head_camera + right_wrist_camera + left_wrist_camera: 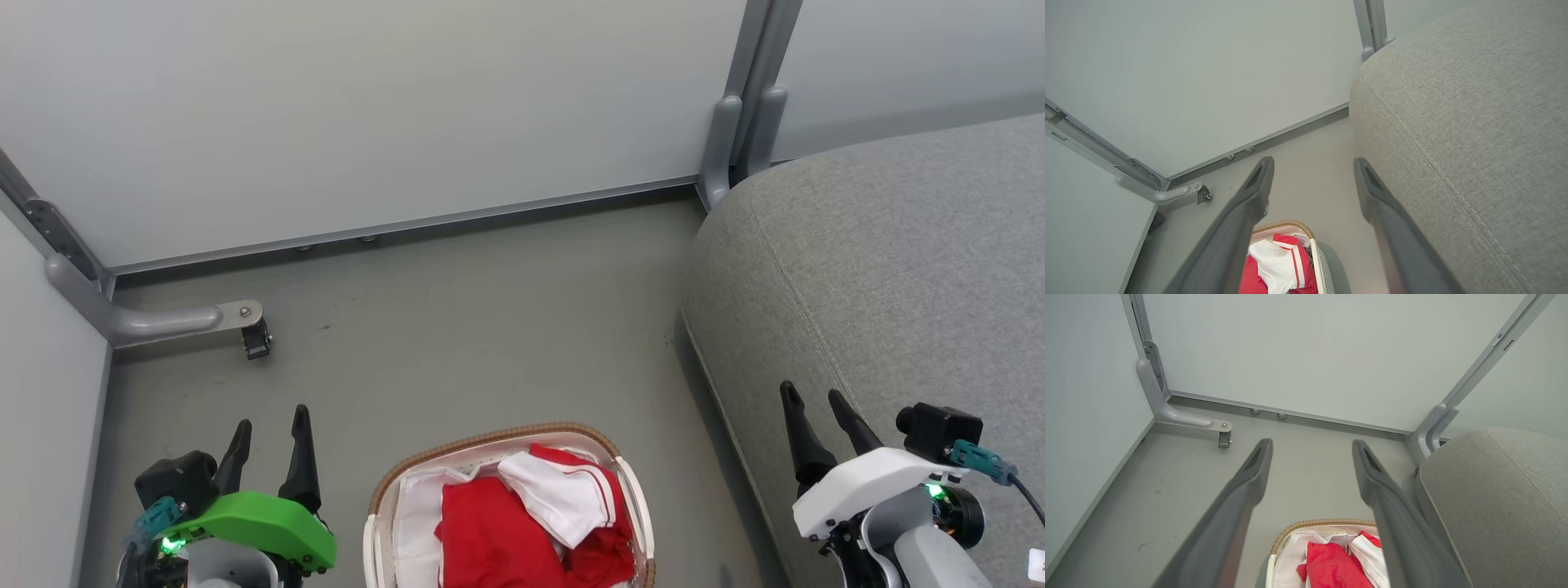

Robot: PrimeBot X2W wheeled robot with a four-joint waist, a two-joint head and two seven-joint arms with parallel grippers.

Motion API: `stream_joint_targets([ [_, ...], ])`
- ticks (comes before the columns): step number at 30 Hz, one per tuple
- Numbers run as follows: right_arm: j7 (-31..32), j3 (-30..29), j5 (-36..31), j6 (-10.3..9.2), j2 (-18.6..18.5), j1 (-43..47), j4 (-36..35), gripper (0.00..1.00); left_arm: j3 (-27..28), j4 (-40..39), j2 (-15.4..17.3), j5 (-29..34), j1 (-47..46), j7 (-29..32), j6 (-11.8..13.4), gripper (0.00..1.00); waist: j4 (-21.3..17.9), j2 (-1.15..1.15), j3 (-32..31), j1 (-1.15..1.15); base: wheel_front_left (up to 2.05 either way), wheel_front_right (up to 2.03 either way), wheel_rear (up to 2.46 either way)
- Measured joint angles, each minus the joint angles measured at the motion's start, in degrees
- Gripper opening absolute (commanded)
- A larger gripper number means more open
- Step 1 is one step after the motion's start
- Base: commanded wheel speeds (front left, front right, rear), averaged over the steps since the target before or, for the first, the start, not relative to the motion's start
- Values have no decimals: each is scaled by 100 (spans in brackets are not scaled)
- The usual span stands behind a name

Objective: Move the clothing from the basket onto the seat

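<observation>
One oval cream-white perforated plastic basket with brown woven rim (498,431), near centre, containing two soft garments, one plain red garment (490,539) and one red garment with white striped panel (563,498), plus one thin white liner sheet (416,514). One large light-grey woven-fabric sofa cushion (898,269), right. Two dark two-fingered grippers: left gripper (273,418) near left, right gripper (811,390) near right; one small black castor (255,339), far left.

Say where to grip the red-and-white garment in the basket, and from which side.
Pinch the raised white fold of the soft red-and-white garment, probably from above: it lies bunched atop the plain red garment, and the cream perforated basket walls in its sides.
</observation>
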Motion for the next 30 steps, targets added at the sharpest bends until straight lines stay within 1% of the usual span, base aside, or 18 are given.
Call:
stream_joint_targets([
  [9, -122, 107, -521, 0, -10, -62, 119, 100, 7, -44, -4, 488, 5, -129, 8, 100, 26, 0, 11, 0, 0, 0, 0],
  [12, -172, 114, -683, 0, -11, -63, 179, 100, 88, -49, -62, 581, 17, -176, 5, 100, 34, 0, 9, 0, 0, 0, 0],
  [20, -274, 158, -1094, 1, -12, -62, 310, 100, 152, -54, -114, 1103, 127, -294, -134, 100, 45, 0, -10, 0, 0, 0, 0],
  [24, -323, 174, -1290, 1, -21, -62, 369, 100, 176, -43, -136, 1272, 138, -346, -257, 100, 48, 0, -18, 0, 0, 0, 0],
  [30, -386, 135, -1536, 1, -15, -63, 535, 100, 272, -9, -214, 1575, 158, -408, -358, 100, 45, 0, -11, 0, 0, 0, 0],
])
